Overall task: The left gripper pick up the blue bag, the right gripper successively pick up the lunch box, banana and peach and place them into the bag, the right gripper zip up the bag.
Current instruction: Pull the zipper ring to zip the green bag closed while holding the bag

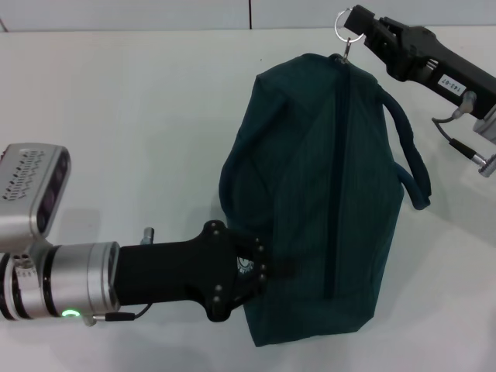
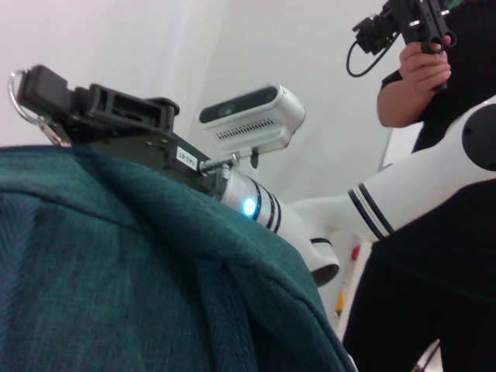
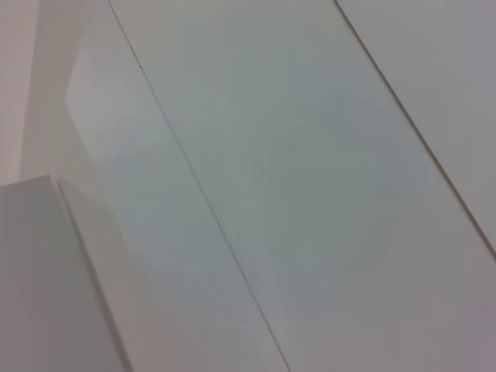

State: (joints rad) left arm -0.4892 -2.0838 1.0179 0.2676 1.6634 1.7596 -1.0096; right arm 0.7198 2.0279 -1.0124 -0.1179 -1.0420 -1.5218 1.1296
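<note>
Nearest in the head view, the left tool (image 1: pixel 260 271) reaches in from the left on its silver arm with a green light, its black claw clenched on the near side of the bag (image 1: pixel 325 194). The fingertips press into the teal fabric low on the bag's left flank, so the cloth bunches around them.

The bag stands on the white table (image 1: pixel 139 116), stretched long from near to far. Its zipper (image 1: pixel 339 178) runs as a dark line along the top and looks closed over its whole visible length. One loop handle (image 1: pixel 411 155) hangs off the right side. The lunch box, banana and peach do not show in any view.

At the bag's far end, the right tool (image 1: pixel 363 32) comes in from the upper right. Its fingers are clenched on the silver ring pull (image 1: pixel 346 25), which links down to the bag's far top corner.

The left wrist view looks over the teal fabric (image 2: pixel 116 271) at the right tool (image 2: pixel 35 93) holding the ring, its arm showing a blue light, with a person (image 2: pixel 442 194) in dark clothes standing beyond. The right wrist view shows only pale panels.
</note>
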